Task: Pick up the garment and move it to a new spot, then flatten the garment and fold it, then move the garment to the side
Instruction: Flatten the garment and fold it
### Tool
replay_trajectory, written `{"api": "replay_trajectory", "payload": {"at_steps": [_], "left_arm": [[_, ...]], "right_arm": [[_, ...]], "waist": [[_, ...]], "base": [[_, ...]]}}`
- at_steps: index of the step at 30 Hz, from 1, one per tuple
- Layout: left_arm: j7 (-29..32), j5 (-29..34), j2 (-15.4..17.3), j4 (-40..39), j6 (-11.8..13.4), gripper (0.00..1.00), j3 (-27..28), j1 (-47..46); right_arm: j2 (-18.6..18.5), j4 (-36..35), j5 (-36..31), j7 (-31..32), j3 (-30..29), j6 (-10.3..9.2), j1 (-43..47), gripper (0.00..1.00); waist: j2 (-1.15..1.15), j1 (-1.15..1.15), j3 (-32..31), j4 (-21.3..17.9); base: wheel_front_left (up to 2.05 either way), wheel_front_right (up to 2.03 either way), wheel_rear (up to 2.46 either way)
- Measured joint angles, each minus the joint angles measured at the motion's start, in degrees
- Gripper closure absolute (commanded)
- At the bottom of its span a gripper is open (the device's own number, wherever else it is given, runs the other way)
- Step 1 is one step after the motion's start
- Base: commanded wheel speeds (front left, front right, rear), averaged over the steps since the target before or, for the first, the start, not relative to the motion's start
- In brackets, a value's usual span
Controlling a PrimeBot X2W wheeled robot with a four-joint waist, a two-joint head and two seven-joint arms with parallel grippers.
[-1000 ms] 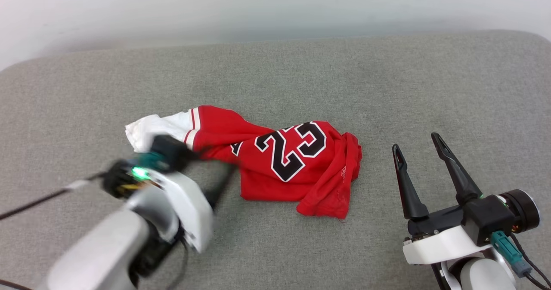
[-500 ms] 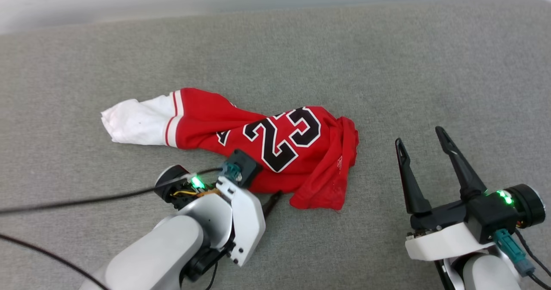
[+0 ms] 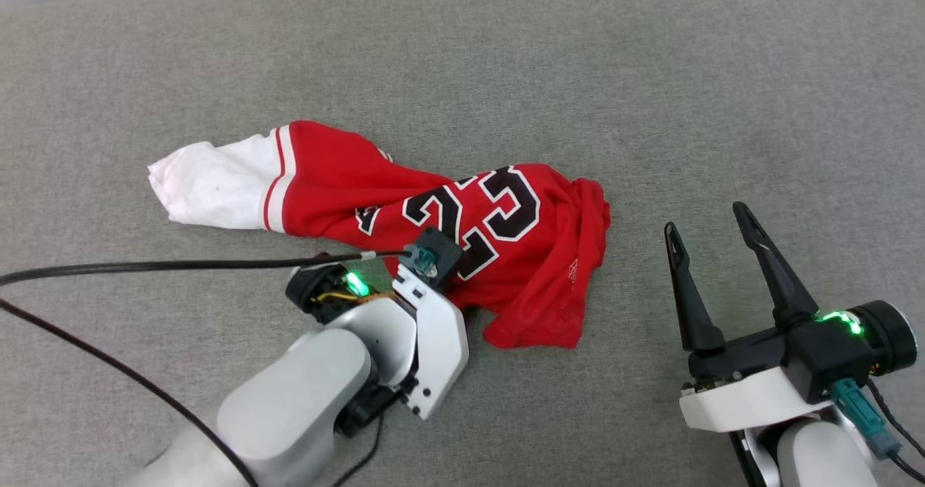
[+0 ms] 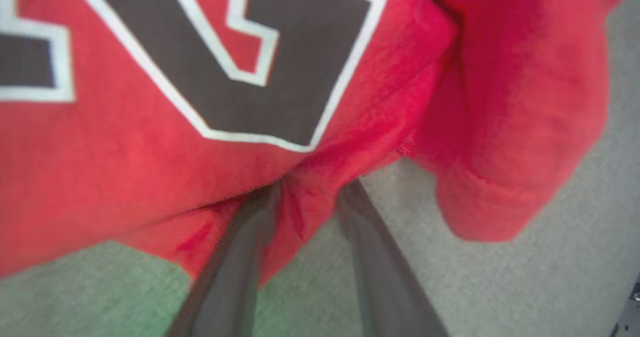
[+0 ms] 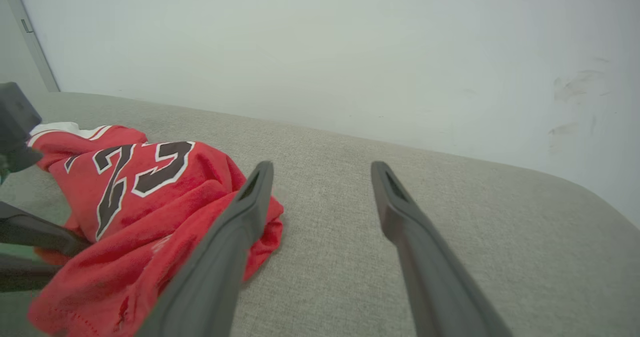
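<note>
The grey padded surface (image 3: 650, 75) reaches out from under the garment (image 3: 433, 205) on every side, and a pale wall (image 5: 320, 52) rises beyond its far edge. The garment lies crumpled on that surface. The "23" print (image 3: 470, 216) faces up, a white sleeve (image 3: 209, 187) trails off its left end, and loose red cloth is bunched at its right end.

Your left arm (image 3: 405, 321) leans in over the garment's near edge, just below the print. The left gripper (image 4: 310, 192) has its fingers apart, astride a ridge of red hem cloth. The cloth sits between them but does not look clamped. The right gripper (image 3: 707, 220) hovers well clear of the garment's right end, spread wide and holding nothing.

You are at the first step, the pick-up. Next, I judge, the left jaws need to close firmly on that ridge before you lift, so the thin cloth does not slip free.

In the head view the left wrist covers its own fingers. In the left wrist view the picture is soft and the fingertips sink under the cloth, so you cannot tell how many layers lie between them. How the rest of the garment is folded beneath the heap is also hidden.
</note>
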Motion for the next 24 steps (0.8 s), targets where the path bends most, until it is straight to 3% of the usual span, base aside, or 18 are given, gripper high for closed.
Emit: {"api": "replay_trajectory", "payload": {"at_steps": [7,11,15,24], "left_arm": [[-1.7,0.3,0.4,-0.6,0.4,1.0,0.1,0.0],[-3.8,0.3,3.0,-5.5,1.8,1.0,0.5,3.6],[-5.3,0.3,7.8,-13.9,6.2,1.0,2.9,7.3],[-9.0,-0.3,20.0,-31.3,19.3,1.0,11.7,18.1]], "right_arm": [[0.0,0.7,-0.1,0.0,0.2,0.0,0.0,0.0],[0.0,1.2,0.5,0.0,0.3,0.01,0.1,0.0],[0.0,1.9,1.0,0.0,0.4,0.01,0.8,0.0],[0.0,2.9,1.6,0.0,0.9,0.01,2.7,0.0]], "waist": [[0.0,0.01,-0.9,0.9],[0.0,0.01,-2.8,1.5],[0.0,0.01,-5.4,2.3],[0.0,0.0,-10.5,4.8]], "base": [[0.0,0.0,0.0],[0.0,0.0,0.0],[0.0,0.0,0.0],[0.0,0.0,0.0]]}}
